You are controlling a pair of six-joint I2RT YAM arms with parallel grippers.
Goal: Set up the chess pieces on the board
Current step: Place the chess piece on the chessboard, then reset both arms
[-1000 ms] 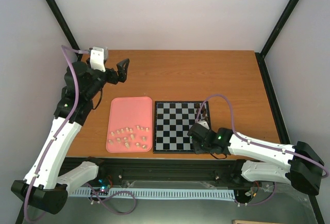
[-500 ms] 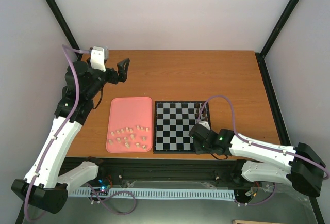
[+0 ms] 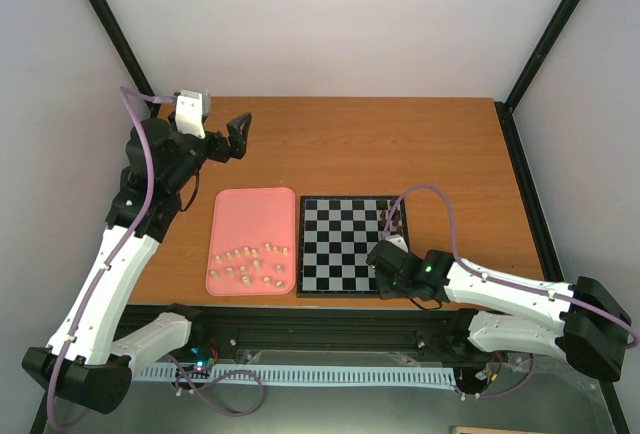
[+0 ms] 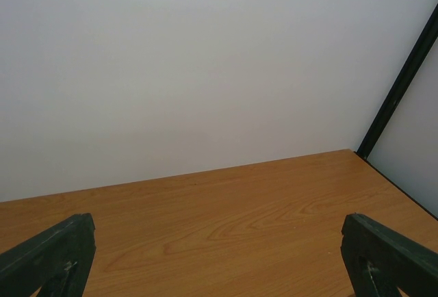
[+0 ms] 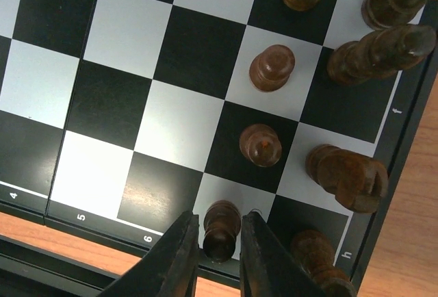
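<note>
Right wrist view: the right pincer (image 5: 219,218) straddles a dark pawn (image 5: 220,232) standing on a pale square in the near row of the board (image 5: 123,37), one column in from its right edge. Its fingers sit tight beside the pawn, and I cannot tell whether they grip it or have let go. To finish well, part the fingers evenly and rise straight, clear of the neighbouring dark pieces (image 5: 260,145). The left pincer (image 4: 219,263) hangs released and empty, far left above the tabletop (image 3: 400,144). The pink tray (image 3: 253,214), left of the board, holds the cream pieces (image 3: 250,264) clustered at its near end.
</note>
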